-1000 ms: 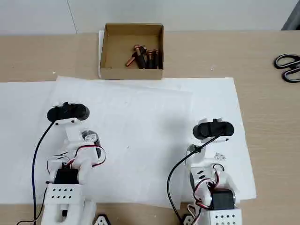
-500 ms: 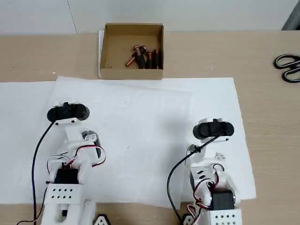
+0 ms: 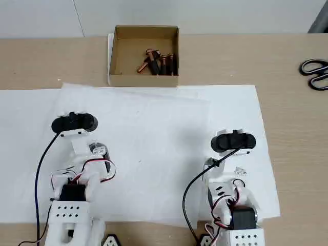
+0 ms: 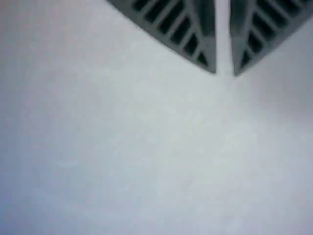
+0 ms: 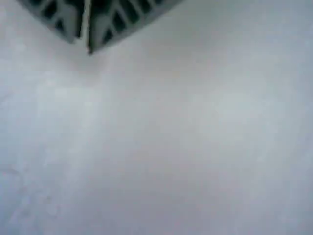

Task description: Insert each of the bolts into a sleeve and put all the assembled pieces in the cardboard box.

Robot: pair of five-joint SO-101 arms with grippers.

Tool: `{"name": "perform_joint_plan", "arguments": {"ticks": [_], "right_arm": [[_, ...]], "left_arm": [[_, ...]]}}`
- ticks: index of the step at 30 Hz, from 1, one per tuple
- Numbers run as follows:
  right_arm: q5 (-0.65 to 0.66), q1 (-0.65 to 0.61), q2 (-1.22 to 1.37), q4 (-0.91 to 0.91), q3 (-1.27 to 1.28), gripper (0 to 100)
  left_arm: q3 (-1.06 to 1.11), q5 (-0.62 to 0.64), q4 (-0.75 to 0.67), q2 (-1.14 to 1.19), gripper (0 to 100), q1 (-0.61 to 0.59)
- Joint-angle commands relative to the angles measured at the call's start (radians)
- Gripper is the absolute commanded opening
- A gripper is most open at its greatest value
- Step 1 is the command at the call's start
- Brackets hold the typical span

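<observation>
The cardboard box [image 3: 143, 80] stands at the far side of the table, behind the white paper. Several copper bolts in dark sleeves [image 3: 158, 61] lie together inside it, toward its right half. The left arm [image 3: 74, 124] is folded back at the near left of the paper. In the left wrist view my left gripper [image 4: 225, 73] hangs just over bare paper, fingers together with a thin slit between them and nothing held. The right arm [image 3: 233, 142] is folded at the near right. My right gripper [image 5: 84, 45] is likewise shut and empty above the paper.
White paper sheets [image 3: 154, 133] cover the middle of the wooden table. Black-handled scissors [image 3: 315, 73] lie at the far right edge. Cables run from both arm bases along the front edge.
</observation>
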Motion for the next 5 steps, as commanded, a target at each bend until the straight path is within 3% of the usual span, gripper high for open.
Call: {"name": "perform_joint_plan", "arguments": {"ticks": [1,5], "right_arm": [[0.006,0.007,-0.015,-0.024,-0.006,0.3],[0.006,0.007,-0.015,-0.024,-0.006,0.3]], "left_arm": [[-0.01,0.0,-0.023,-0.008,1,0.003],[-0.01,0.0,-0.023,-0.008,1,0.003]]}}
